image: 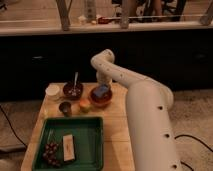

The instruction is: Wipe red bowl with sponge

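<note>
Listing one wiping job, apparently at its working stage:

- Sponge (101, 91): a blue block, lying inside the red bowl (100, 102)
- Red bowl: sitting toward the back of the wooden table (117, 131), just right of the dark maroon bowl (72, 91) that is holding a spoon (75, 80)
- Gripper (103, 84): hanging from the white arm (117, 72) over the bowl's far rim, seemingly meeting the sponge's back edge. Whether it is clasping the sponge or shut above it cannot be told
- Neighbours: a yellowish fruit (85, 105) is resting against the bowl's front-left side, with a small dark cup (65, 107) and a white cup (52, 91) standing further left
- Green tray (85, 125): lying at the front, carrying a tan block (68, 147) and dark berries (50, 152)
- Step, as judged: the sponge is being applied to the bowl's inside
- Next move, as judged: calling for light downward pressure and a sweep round the inner wall, gentle enough that the bowl is not sliding into the fruit or the maroon bowl
</note>
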Controlling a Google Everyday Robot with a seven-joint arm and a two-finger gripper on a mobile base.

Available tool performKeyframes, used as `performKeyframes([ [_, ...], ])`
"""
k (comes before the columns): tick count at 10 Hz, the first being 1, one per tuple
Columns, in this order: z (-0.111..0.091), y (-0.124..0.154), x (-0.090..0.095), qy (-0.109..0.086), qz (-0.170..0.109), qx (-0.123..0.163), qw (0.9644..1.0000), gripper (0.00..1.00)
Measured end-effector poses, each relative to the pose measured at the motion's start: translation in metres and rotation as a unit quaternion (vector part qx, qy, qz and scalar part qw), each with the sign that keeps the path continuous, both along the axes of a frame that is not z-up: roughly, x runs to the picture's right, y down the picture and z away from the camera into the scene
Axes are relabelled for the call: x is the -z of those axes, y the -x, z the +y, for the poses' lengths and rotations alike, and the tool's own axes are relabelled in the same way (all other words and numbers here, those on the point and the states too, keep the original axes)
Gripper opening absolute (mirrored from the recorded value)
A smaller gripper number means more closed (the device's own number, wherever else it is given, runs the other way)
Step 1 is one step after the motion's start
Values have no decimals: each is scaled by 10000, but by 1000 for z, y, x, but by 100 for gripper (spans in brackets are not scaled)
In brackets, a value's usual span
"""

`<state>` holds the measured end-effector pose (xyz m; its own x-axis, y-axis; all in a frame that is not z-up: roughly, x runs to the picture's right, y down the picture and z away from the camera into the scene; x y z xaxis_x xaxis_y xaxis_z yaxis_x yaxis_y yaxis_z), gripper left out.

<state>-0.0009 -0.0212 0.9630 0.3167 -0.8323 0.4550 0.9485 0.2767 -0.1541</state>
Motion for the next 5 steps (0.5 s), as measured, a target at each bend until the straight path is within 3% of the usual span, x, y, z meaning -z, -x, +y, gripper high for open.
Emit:
performKeyframes([
  [3,7,27,8,55,-415,202,9989,0],
  [5,13,21,21,28,-513,264,9983,0],
])
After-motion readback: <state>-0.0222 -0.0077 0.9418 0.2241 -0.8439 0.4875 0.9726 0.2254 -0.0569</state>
